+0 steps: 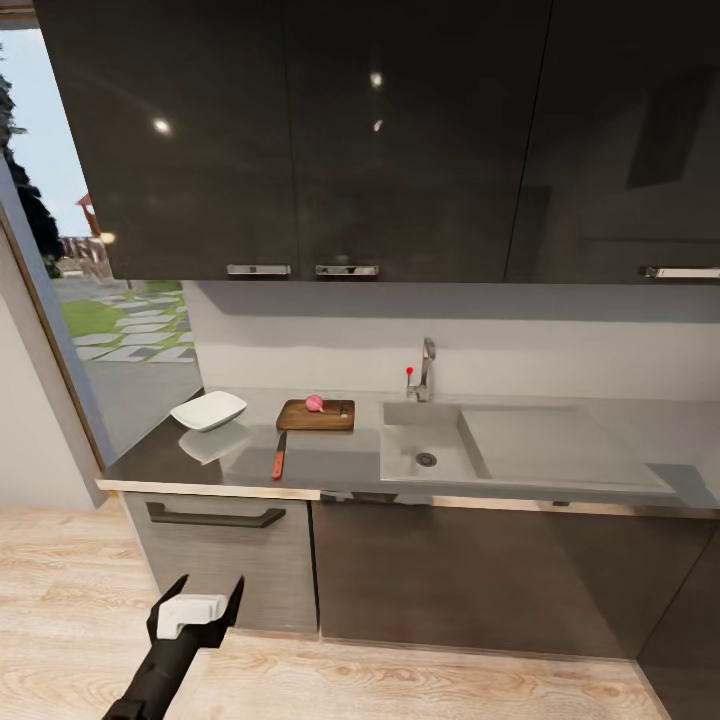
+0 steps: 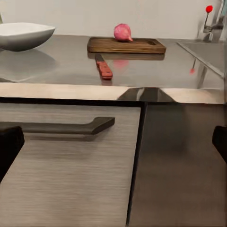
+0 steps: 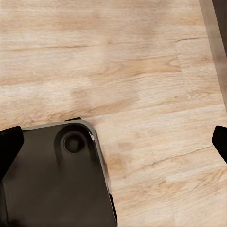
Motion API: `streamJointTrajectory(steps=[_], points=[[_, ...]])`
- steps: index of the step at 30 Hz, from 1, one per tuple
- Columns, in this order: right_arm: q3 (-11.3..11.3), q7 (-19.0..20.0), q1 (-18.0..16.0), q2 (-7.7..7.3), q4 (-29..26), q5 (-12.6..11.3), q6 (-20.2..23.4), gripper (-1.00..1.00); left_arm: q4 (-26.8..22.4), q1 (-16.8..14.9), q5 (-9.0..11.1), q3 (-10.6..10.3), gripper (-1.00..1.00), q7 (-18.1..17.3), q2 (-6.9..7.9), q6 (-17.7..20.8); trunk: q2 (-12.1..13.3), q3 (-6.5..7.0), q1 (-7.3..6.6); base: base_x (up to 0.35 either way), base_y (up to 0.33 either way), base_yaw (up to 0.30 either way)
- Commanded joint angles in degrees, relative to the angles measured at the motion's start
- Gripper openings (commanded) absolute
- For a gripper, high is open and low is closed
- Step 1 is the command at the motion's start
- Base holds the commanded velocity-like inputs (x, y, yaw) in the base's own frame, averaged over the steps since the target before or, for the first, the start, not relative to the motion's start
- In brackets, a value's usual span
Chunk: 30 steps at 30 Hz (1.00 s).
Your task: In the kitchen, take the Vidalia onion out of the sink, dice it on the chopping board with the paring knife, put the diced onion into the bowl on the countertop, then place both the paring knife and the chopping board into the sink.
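three cameras, one kitchen

your head view faces the countertop (image 1: 330, 465) from well back; left wrist shares it, low and near; right wrist looks down at floor (image 3: 142, 71).

Left arm (image 1: 150, 680): slim black glossy link, seen low in front of the cabinet drawer. Left gripper (image 1: 205, 592): two black tapered fingers (image 1: 228, 596) forking from a black body, with a white rounded block (image 1: 188, 614) mounted on top between them. In the left wrist view, dark blurred fingertips (image 2: 9, 147) at both edges. In the right wrist view, black fingertips (image 3: 10, 144) likewise; black rounded base plate (image 3: 54, 184) with grey rim and a round recessed hole (image 3: 72, 142), over the wood floor.
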Motion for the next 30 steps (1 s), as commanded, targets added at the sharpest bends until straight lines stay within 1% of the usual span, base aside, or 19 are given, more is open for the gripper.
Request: streamJointTrajectory(steps=[1,6,8,11,12,13,14,16,17,19,20,25,26,30], points=[[0.00,-0.09,0.05,0.02,-0.07,-0.11,-0.10,1.00,-0.33,0.11,0.55,-0.11,1.00,0.16,0.05,0.07,-0.01,0.01,0.02,0.000,0.000,0.000],[0.02,-0.09,0.05,0.01,-0.07,-0.11,-0.10,1.00,-2.20,0.38,0.55,0.67,1.00,0.16,0.09,0.81,-0.01,0.01,0.02,0.000,0.000,0.000],[0.00,-0.09,0.05,0.03,-0.07,-0.11,-0.10,1.00,-3.12,0.41,0.59,1.05,1.00,0.16,0.48,0.94,-0.01,0.01,0.02,0.000,0.000,0.000],[-0.01,-0.09,0.05,0.02,-0.07,-0.11,-0.10,1.00,-3.83,0.43,0.76,1.36,1.00,0.18,2.12,1.07,-0.01,0.01,0.02,0.000,0.000,0.000],[0.00,-0.09,0.05,0.02,-0.07,-0.11,-0.10,1.00,-3.82,0.44,0.97,1.41,1.00,0.20,3.24,1.15,-0.01,0.01,0.02,0.000,0.000,0.000],[0.02,-0.09,0.05,0.02,-0.07,-0.11,-0.10,1.00,-3.72,0.44,1.19,1.42,1.00,0.21,3.77,1.16,-0.01,0.01,0.02,0.000,0.000,0.000],[0.02,-0.09,0.05,0.02,-0.07,-0.11,-0.10,1.00,-3.35,0.44,1.85,1.45,1.00,0.22,4.72,1.18,-0.01,0.01,0.02,0.000,0.000,0.000],[0.02,-0.09,0.05,0.02,-0.07,-0.11,-0.10,1.00,-2.82,0.44,2.85,1.47,1.00,0.23,5.39,1.17,-0.01,0.01,0.02,0.000,0.000,0.000],[0.01,-0.09,0.05,0.01,-0.07,-0.11,-0.10,1.00,-2.16,0.44,4.01,1.50,1.00,0.20,5.84,1.13,-0.01,0.01,0.02,0.000,0.000,0.000],[0.01,-0.09,0.05,0.01,-0.07,-0.11,-0.10,1.00,-1.03,0.44,5.52,1.53,1.00,0.19,6.33,1.08,-0.01,0.01,0.02,0.000,0.000,0.000],[0.00,-0.09,0.05,0.01,-0.07,-0.11,-0.10,1.00,-0.36,0.44,6.13,1.55,1.00,0.18,6.53,1.06,-0.01,0.01,0.02,0.000,0.000,0.000],[-0.01,-0.09,0.05,0.03,-0.07,-0.11,-0.10,1.00,1.27,0.44,7.09,1.57,1.00,0.16,6.80,1.05,-0.01,0.01,0.02,0.000,0.000,0.000],[-0.01,-0.09,0.05,0.02,-0.07,-0.11,-0.10,1.00,3.41,0.39,7.36,1.53,1.00,0.16,6.85,1.06,-0.01,0.01,0.02,0.000,0.000,0.000],[-0.01,-0.09,0.05,0.03,-0.07,-0.11,-0.10,1.00,5.40,0.38,7.46,1.44,1.00,0.12,6.80,1.00,-0.01,0.01,0.02,0.000,0.000,0.000]])
